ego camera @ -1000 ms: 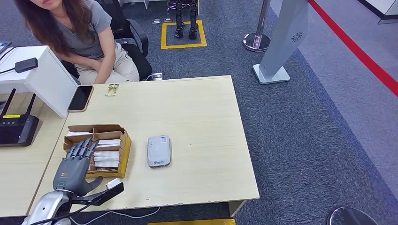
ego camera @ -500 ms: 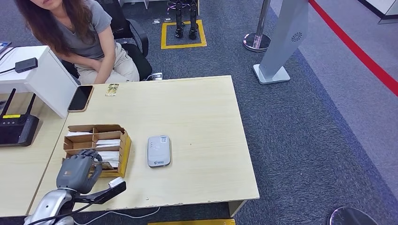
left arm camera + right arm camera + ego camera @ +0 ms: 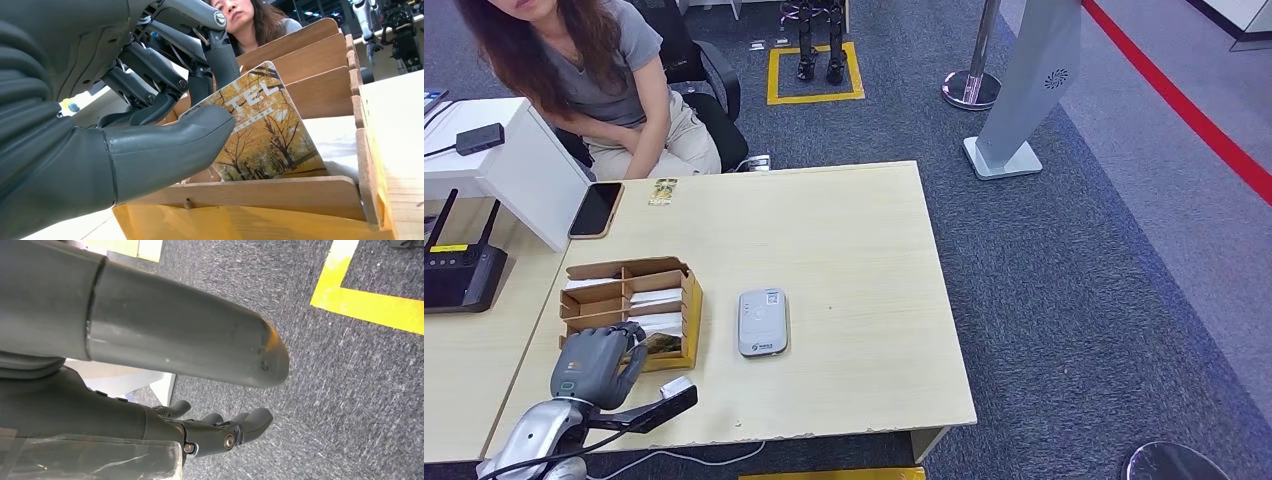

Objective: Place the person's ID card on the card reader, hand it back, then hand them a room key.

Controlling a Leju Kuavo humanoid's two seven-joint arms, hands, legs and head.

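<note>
1. Head view has the left hand [image 3: 597,364] sitting at the near end of the cardboard box [image 3: 686,300] on the table [image 3: 854,240], fingers curled down into the nearest compartment, forearm coming up from the bottom-left corner.
2. Left wrist view makes the grip clear: thumb in front, dark fingers [image 3: 220,55] behind, pinching a room key card [image 3: 265,135] with yellow autumn trees printed on it. The card stands tilted, its lower edge still down inside the box.
3. Right hand [image 3: 220,432] hangs over the grey carpet, fingers bent in a bit with nothing in them. That counts as open.
4. Counts: one card reader [image 3: 763,322] lying flat just right of the box, one phone [image 3: 595,209] near the far-left edge, one small card or sticker [image 3: 662,191] beside the phone (too small to read), one person [image 3: 604,70] seated across the table.
5. Versus a second ago: the left hand was stretched flat over the box with straight fingers, now they're balled up around the card. The box has also nudged a little, sitting slightly more skewed. Reader, phone and person haven't budged.
</note>
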